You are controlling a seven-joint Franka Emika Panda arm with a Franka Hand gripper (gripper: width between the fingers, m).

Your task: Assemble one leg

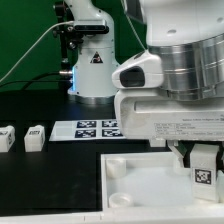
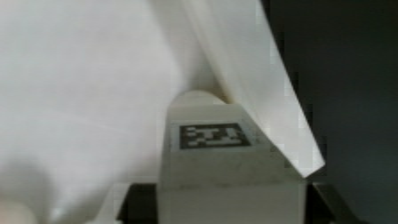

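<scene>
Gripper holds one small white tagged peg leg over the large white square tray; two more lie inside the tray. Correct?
Not inside: the exterior view shows the two loose white legs on the black table, outside the white square tray. The gripper does hold a tagged leg over it.

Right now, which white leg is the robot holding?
The leg over the tray, at the exterior view's right, clamped in the gripper. The other two legs stand loose at its left.
</scene>
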